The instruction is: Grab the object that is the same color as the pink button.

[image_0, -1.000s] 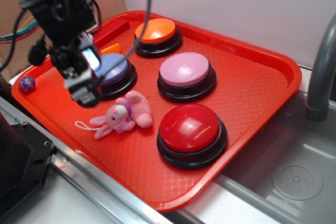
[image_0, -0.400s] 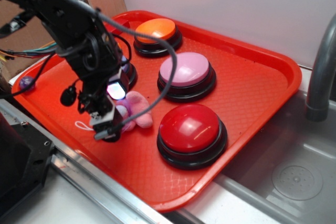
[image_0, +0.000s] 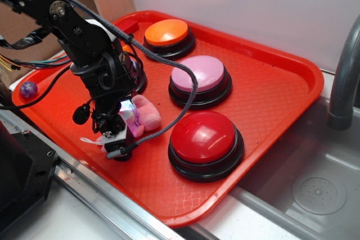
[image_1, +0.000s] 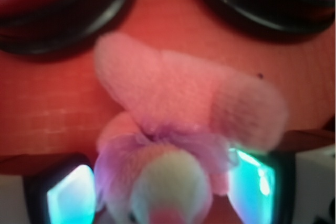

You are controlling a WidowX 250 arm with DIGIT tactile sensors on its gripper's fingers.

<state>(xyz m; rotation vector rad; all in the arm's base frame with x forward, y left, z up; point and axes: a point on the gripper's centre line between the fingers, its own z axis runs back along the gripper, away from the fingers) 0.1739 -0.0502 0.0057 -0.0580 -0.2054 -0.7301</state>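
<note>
Since the earlier frame, gripper (image_0: 119,133) has dropped lower over plush bunny (image_0: 143,113) | jaws apart, straddling its head, not yet clamped | bunny lies near tray (image_0: 281,99) front-left edge, between lavender and red buttons; matches pink button (image_0: 198,74) | advise: centre on head, close gently, avoid string loop.

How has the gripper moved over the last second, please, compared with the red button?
Yes. The gripper came down and toward the red button, now straddling the pink bunny on the tray.
</note>
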